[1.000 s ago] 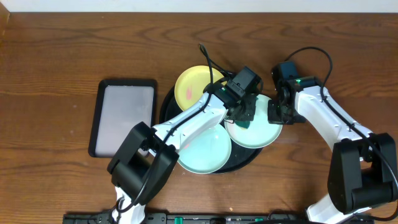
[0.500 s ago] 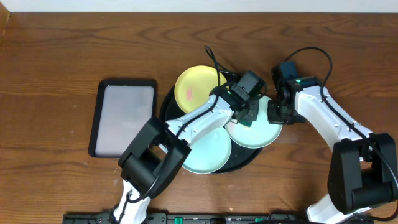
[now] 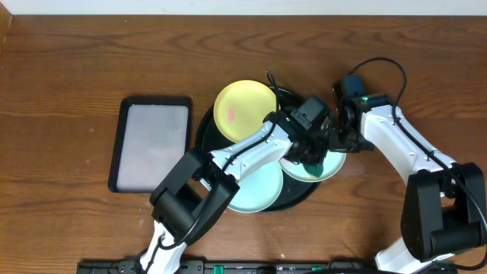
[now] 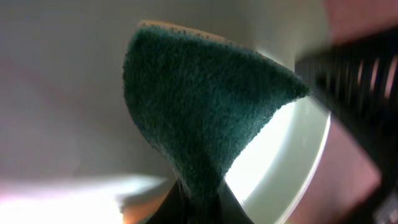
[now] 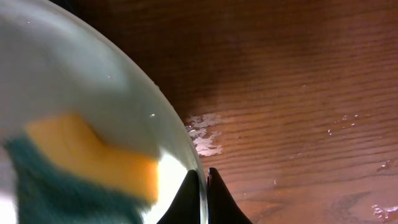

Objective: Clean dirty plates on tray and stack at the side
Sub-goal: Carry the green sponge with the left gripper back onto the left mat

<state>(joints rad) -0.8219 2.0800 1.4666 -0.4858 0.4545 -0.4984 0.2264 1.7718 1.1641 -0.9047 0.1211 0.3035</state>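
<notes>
Left fingers [image 4: 166, 213]: clenched on a green-and-yellow sponge [image 4: 199, 106], which is laid on the right mint plate [image 3: 323, 169].
Right fingers [image 5: 222, 204]: clenched on that plate's rim.
Plates: 3, round, face up, on the black tray [image 3: 203, 131] at frame centre.
Yellow plate [image 3: 245, 109]: overhangs the tray's upper rim.

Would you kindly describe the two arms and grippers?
The left arm and right arm have white links between black joints. The left gripper and right gripper are black, each with a black cable looping off its wrist. A green light glows on the right wrist.
</notes>
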